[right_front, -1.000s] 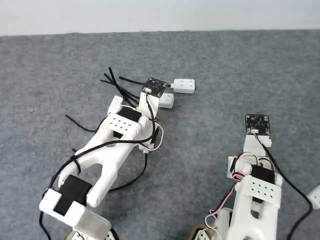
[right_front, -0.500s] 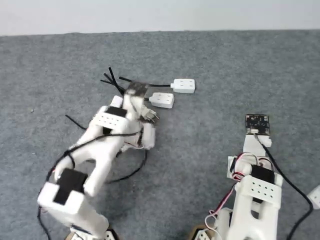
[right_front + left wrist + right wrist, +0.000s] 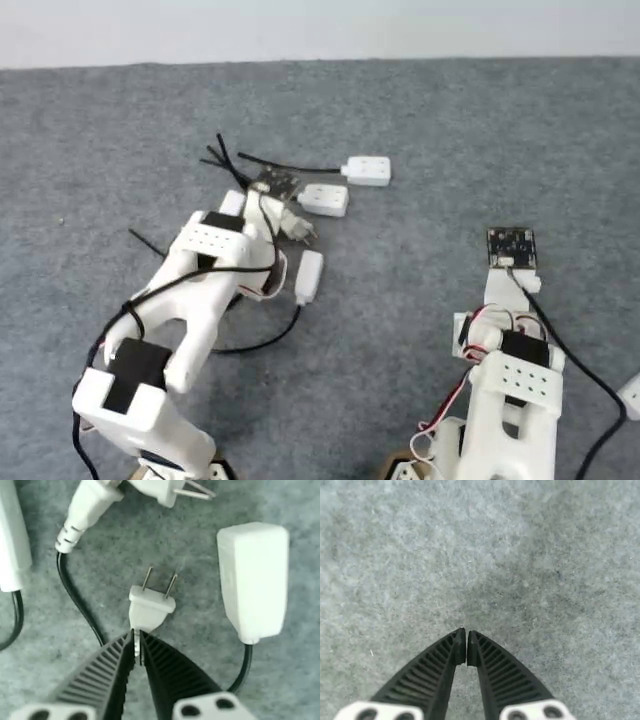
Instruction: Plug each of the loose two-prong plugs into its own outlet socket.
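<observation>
My left gripper (image 3: 136, 641) is shut on the rear end of a white two-prong plug (image 3: 150, 611), whose prongs point away from me over the carpet. A white outlet socket (image 3: 254, 580) with a black cable lies close beside that plug. A second plug (image 3: 167, 491) and a white cord end (image 3: 92, 502) lie beyond. In the high view, two sockets (image 3: 367, 170) (image 3: 325, 200) sit past the left arm's tip and a third socket (image 3: 310, 275) lies beside the arm. My right gripper (image 3: 466, 647) is shut with nothing in it, over bare carpet.
Black cables (image 3: 235, 165) fan out across the grey carpet (image 3: 450, 130) near the left arm. The right arm (image 3: 510, 370) stands at the front right, well apart from the plugs. A white object (image 3: 632, 395) pokes in at the right edge.
The left arm has swung left and drawn back from the two far sockets. The socket beside it now lies uncovered. The right arm has not moved.
</observation>
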`<action>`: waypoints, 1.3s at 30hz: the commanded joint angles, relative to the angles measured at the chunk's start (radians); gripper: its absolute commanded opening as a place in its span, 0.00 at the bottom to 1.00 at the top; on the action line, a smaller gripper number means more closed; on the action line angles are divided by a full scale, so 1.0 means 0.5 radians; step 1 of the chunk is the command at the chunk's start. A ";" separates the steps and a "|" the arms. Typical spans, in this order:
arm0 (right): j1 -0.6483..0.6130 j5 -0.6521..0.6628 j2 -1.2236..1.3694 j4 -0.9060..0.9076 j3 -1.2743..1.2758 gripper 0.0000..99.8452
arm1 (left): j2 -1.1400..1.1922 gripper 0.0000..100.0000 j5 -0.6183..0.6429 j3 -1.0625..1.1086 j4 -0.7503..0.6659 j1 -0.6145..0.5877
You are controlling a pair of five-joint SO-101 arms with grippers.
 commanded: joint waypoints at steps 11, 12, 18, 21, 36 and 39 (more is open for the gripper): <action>-0.014 0.025 -0.041 -0.032 0.003 0.01 | -0.994 0.12 0.064 0.290 0.107 0.868; -0.014 0.025 -0.041 -0.032 0.003 0.01 | -0.948 0.12 0.126 0.287 0.092 0.918; -0.011 0.031 -0.048 -0.026 0.003 0.01 | -0.307 0.08 0.279 -0.066 0.018 0.779; -0.011 0.068 -0.048 -0.026 0.003 0.01 | -0.015 0.01 0.270 -0.296 0.003 0.647; -0.014 0.077 -0.044 -0.026 0.006 0.01 | 0.285 0.01 0.273 -0.407 -0.086 0.163; -0.014 0.077 -0.051 -0.026 0.006 0.01 | 0.411 0.02 0.273 -0.551 0.068 0.083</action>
